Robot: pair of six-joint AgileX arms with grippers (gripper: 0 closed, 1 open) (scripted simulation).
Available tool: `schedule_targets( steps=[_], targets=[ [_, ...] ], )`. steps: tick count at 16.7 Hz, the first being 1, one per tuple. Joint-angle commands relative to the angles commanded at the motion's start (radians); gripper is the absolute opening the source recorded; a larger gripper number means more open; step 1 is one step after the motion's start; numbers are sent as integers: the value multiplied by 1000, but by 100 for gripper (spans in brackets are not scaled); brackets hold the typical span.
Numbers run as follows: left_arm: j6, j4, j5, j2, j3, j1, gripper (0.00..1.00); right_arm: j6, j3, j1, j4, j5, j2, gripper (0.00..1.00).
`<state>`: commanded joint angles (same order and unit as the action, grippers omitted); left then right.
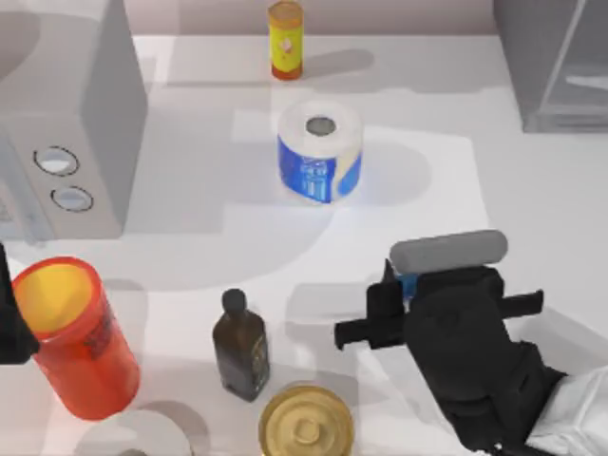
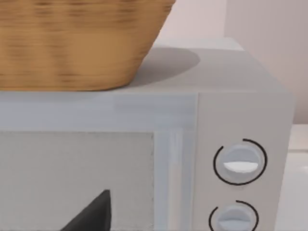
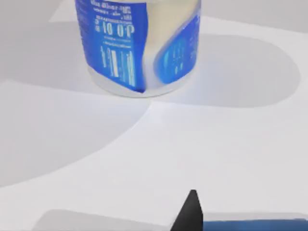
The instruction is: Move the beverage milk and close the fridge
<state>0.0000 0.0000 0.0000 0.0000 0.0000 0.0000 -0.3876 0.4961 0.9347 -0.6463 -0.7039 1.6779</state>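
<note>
White table (image 1: 532,190); right claw (image 1: 404,285) low over beverage milk (image 1: 408,285), grip on it unclear; left arm parked.

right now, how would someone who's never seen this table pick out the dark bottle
Start at the light grey box with two round knobs on the table's left side and come toward the near edge. Between the orange-red container and the gold-lidded can stands the dark bottle, the only brown-black item with a small black cap.
</note>
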Motion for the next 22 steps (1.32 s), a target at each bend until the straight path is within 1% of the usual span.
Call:
schedule_targets(
  steps=[2,4,10,13,16,22],
  targets=[
    [0,0,0,0,0,0,100,30,-13,-76,-38,56,-6,0],
    [0,0,0,0,0,0,100,74,-30,-190,-92,139,-18,0],
    [0,0,0,0,0,0,100,243,-80,-634,-304,451,-92,0],
    [0,0,0,0,0,0,100,320,-96,-817,-403,578,-137,0],
    [0,0,0,0,0,0,100,366,-105,-910,-461,655,-168,0],
    [0,0,0,0,0,0,100,369,-100,-917,-464,662,-167,0]
  ],
)
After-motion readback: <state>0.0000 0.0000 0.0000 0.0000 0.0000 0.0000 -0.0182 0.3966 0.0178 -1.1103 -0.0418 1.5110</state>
